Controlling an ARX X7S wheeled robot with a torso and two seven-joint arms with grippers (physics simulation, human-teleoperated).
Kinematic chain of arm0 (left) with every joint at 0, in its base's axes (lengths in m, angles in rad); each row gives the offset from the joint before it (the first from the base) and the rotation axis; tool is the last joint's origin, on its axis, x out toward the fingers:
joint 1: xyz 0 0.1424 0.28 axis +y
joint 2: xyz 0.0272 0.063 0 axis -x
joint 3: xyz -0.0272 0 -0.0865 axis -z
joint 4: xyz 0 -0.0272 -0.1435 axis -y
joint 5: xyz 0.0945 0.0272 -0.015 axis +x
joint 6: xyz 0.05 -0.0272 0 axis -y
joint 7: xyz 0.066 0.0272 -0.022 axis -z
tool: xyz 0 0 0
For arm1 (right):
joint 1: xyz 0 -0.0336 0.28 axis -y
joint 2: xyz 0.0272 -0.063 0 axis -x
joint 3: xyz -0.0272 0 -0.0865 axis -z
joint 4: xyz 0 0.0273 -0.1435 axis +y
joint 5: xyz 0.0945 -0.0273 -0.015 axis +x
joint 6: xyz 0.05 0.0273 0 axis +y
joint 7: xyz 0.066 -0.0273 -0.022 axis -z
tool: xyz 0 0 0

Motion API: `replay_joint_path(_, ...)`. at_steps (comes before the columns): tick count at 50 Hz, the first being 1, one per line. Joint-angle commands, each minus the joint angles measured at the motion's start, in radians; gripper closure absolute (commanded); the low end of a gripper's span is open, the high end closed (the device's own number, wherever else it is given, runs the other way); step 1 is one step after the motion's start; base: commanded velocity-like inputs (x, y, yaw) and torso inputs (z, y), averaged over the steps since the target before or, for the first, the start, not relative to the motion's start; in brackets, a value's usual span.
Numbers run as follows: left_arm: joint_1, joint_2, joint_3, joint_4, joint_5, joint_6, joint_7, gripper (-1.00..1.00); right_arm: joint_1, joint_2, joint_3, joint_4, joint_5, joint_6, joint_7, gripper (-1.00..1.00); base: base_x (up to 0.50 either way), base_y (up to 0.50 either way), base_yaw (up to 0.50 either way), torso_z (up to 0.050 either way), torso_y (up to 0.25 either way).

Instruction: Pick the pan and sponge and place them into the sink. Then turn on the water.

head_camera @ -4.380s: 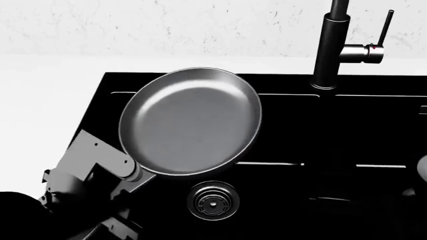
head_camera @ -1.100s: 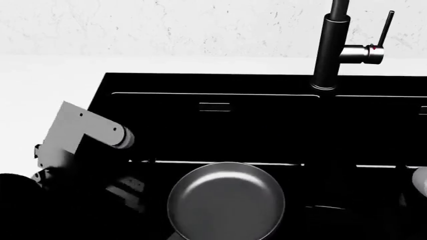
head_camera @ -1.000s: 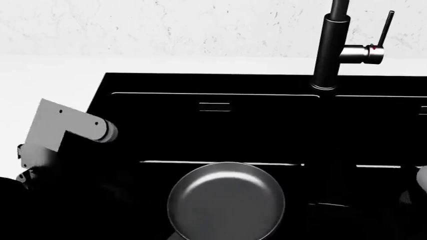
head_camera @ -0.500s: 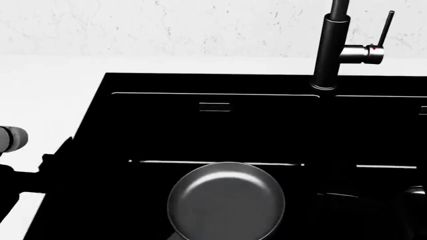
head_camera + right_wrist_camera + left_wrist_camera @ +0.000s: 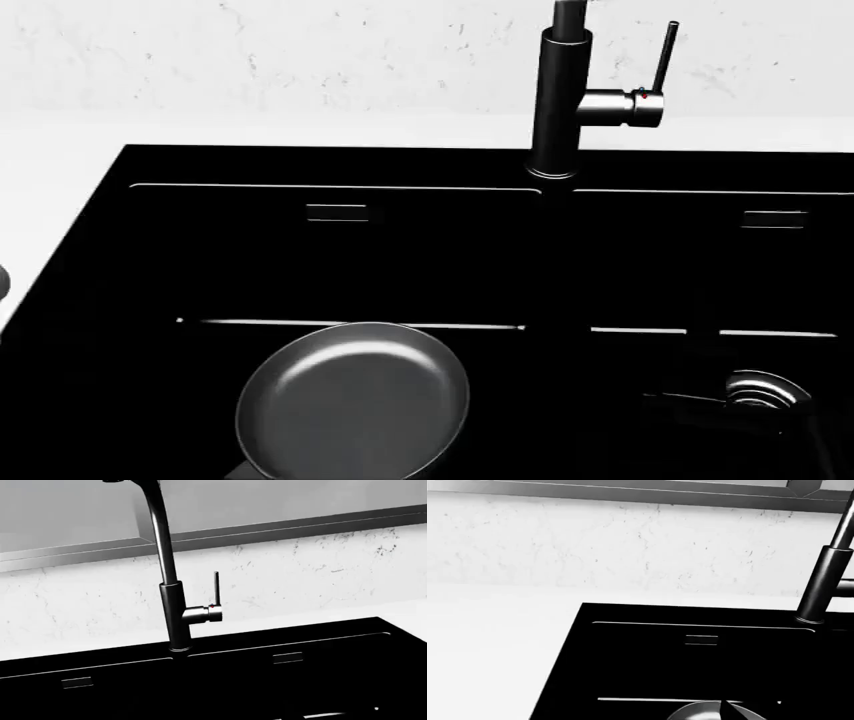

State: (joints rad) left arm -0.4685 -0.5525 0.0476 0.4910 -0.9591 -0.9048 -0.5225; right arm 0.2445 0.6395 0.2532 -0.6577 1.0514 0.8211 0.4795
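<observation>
Head view, pan [image 5: 354, 400] in sink [image 5: 80, 230], arms barely seen

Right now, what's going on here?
Nothing is being held in view. The pan lies in the left basin of the sink, with no gripper on it. The faucet stands upright at the back; no water is running. No sponge shows, and the grippers are only partly visible.

White counter [image 5: 54, 135] around the black basin, running back to a white marbled backsplash [image 5: 267, 50] with faint grey veins. Grey ledge [image 5: 300, 527] along the top of that backsplash in both wrist views, with a flat grey wall [image 5: 280, 500] above.
</observation>
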Motion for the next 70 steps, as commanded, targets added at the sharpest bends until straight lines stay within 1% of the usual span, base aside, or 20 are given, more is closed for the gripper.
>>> replay_joint_path(1,0.017,-0.011,-0.022,0.008,-0.026,0.002,-0.002,-1.00,-0.011,0.000,-0.002,-0.003,-0.005,-0.006,-0.003,-1.00,0.00,-0.48,0.00,0.000,0.000)
replay_joint_path(6,0.019,-0.017,-0.021,0.007,-0.022,0.005,0.003,-1.00,-0.005,-0.003,0.003,0.000,0.010,-0.005,0.002,-1.00,0.00,-0.46,0.00,0.000,0.000)
replay_joint_path(10,0.013,-0.004,0.000,0.001,-0.005,0.008,-0.002,-1.00,-0.009,-0.009,0.000,0.005,0.006,-0.011,-0.003,-1.00,0.00,-0.33,0.00,0.000,0.000)
replay_joint_path(20,0.025,-0.021,-0.020,0.002,-0.020,0.015,0.007,-1.00,-0.001,-0.009,-0.010,0.010,0.008,-0.011,-0.005,-1.00,0.01,-0.34,0.00,0.000,0.000)
replay_joint_path(25,0.014,-0.009,0.001,-0.003,0.000,0.018,0.001,-1.00,0.003,-0.007,-0.010,0.011,0.012,-0.011,-0.004,-1.00,0.01,-0.33,0.00,0.000,0.000)
replay_joint_path(29,0.020,-0.020,-0.010,-0.002,-0.012,0.018,0.007,-1.00,0.013,-0.009,-0.021,0.021,0.019,-0.003,-0.004,-1.00,0.01,-0.05,0.00,0.000,0.000)
replay_joint_path(36,0.008,-0.005,0.010,-0.016,0.007,0.022,0.001,-1.00,0.009,-0.012,-0.023,0.021,0.008,-0.012,-0.002,-1.00,0.00,0.00,0.00,0.000,0.000)
replay_joint_path(37,0.014,-0.021,-0.004,-0.015,-0.004,0.022,0.010,-1.00,0.009,-0.012,-0.023,0.020,0.003,-0.013,0.001,-1.00,0.00,0.00,0.00,0.000,0.000)
replay_joint_path(40,0.015,-0.011,0.008,-0.012,0.006,0.024,0.002,-1.00,0.009,-0.012,-0.024,0.023,0.002,-0.012,0.004,-1.00,0.01,0.00,0.00,0.000,0.000)
replay_joint_path(45,0.021,-0.015,0.006,-0.013,0.005,0.029,0.007,-1.00,0.002,-0.010,-0.019,0.015,0.001,-0.017,0.005,-1.00,0.08,0.00,0.00,0.000,0.000)
replay_joint_path(54,0.018,-0.027,-0.002,-0.013,-0.003,0.029,0.012,-1.00,0.006,-0.009,-0.029,0.018,-0.006,-0.019,0.003,-1.00,0.22,0.00,0.00,0.000,0.000)
replay_joint_path(55,0.025,-0.013,0.012,-0.014,0.012,0.037,0.007,-1.00,0.002,-0.009,-0.035,0.023,-0.014,-0.021,-0.001,-1.00,0.22,0.00,0.00,0.000,0.000)
replay_joint_path(62,0.037,-0.033,-0.007,-0.003,-0.009,0.033,0.013,-1.00,-0.005,-0.011,-0.034,0.025,-0.019,-0.029,-0.005,-1.00,0.22,0.00,0.00,0.000,0.000)
replay_joint_path(70,0.029,-0.019,0.009,-0.009,0.003,0.037,0.006,-1.00,-0.005,-0.007,-0.034,0.024,-0.014,-0.027,-0.003,-1.00,0.22,0.00,0.00,0.000,0.000)
